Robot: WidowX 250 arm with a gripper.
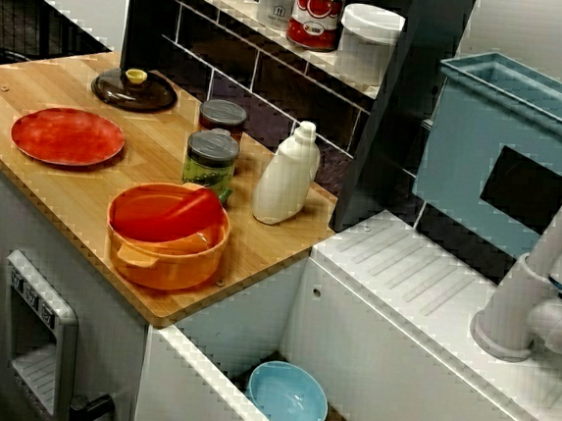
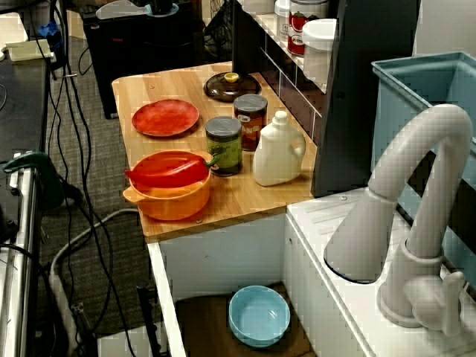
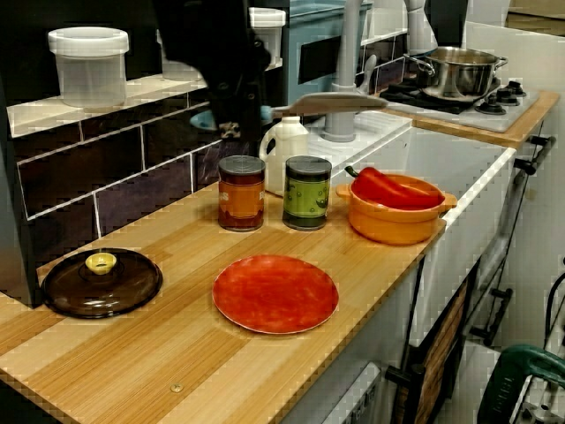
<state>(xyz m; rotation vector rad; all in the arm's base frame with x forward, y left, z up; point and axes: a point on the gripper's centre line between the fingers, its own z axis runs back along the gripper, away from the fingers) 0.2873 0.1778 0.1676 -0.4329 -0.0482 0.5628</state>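
In the view along the counter a dark arm hangs down from the top, and its tip, the gripper (image 3: 237,124), sits above and in front of a brown can (image 3: 241,193) and a green can (image 3: 307,192). Its fingers do not show clearly, and it holds a flat pale utensil with a light blue end. The two other views show no arm over the counter. An orange pot (image 1: 164,250) with a red pepper (image 1: 167,215) in it stands near the counter's front edge. A white bottle (image 1: 287,177) stands beside the cans. A red plate (image 1: 68,136) lies flat to the left.
A dark lid with a yellow knob (image 1: 134,89) lies by the tiled wall. The shelf above holds white tubs and a tomato can (image 1: 318,12). A blue bowl (image 1: 287,398) lies in the sink. A white faucet (image 2: 416,208), a blue rack (image 1: 508,142) and a steel pot (image 3: 455,75) stand beyond.
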